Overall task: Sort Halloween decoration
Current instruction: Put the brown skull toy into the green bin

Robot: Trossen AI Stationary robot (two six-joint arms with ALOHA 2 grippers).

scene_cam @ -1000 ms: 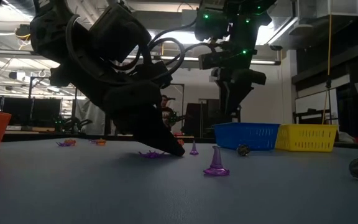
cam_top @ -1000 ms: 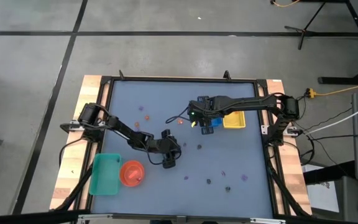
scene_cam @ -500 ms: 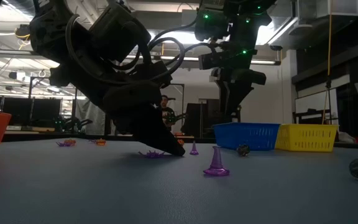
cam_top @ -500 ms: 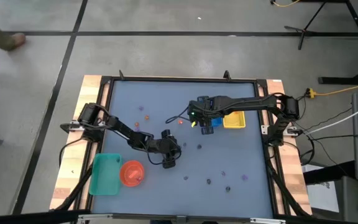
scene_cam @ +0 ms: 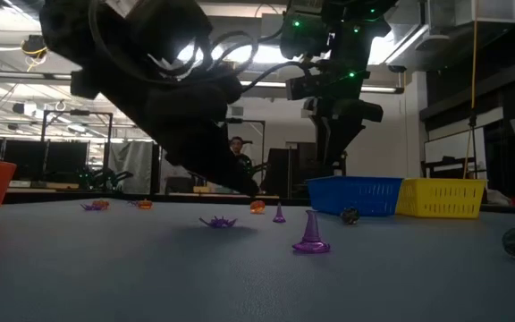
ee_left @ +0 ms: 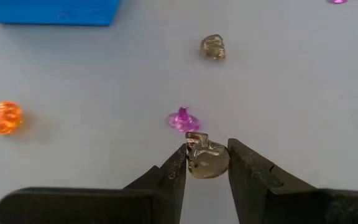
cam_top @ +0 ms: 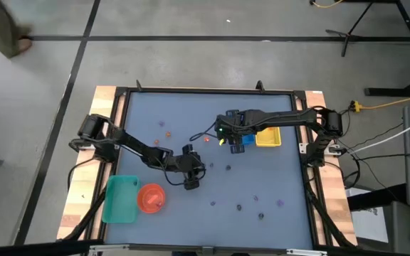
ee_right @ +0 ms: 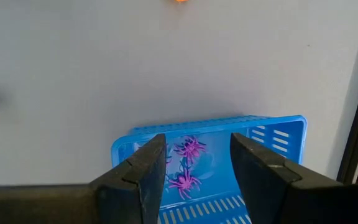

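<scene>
since a second ago the left gripper (ee_left: 207,163) has lifted off the table: in the low view it then touched the mat beside the purple spider (scene_cam: 217,221), and now it hangs above it, tilted, with the arm drawn a little back toward its own base. it is clamped on a smoky grey piece (ee_left: 205,160), a lumpy, glossy, half-clear bead pinched between the two dark, smooth fingers (ee_left: 174,176); its exact form is hard to read. the right arm has not moved.

the right gripper (ee_right: 197,163) hovers over the blue tray (ee_right: 278,138), fingers spread with nothing between them. the tray is rigid plastic with slotted walls, and two spiky purple spiders (ee_right: 188,149) lie inside it; the fingers cut off part of its near rim. the yellow tray (cam_top: 268,137) sits touching it on the side toward the right arm's base, partly covered by the arm from above.

the rest of the halloween decoration lies scattered on the matte blue-grey table (cam_top: 276,178): a purple cone like a witch hat (scene_cam: 311,233) standing upright, a smaller purple cone (scene_cam: 279,214) behind it, an orange knobbly piece (ee_left: 5,117), a second grey lump (ee_left: 212,47), and a small purple cone (ee_left: 183,119) just beyond the held one. from above these are only dots, colours barely told.

the green tray (cam_top: 120,199) and the round orange bowl (cam_top: 151,198) stand together at the table's left front corner; whether they hold anything cannot be made out. in the low view the bowl is cut off by the edge.
</scene>
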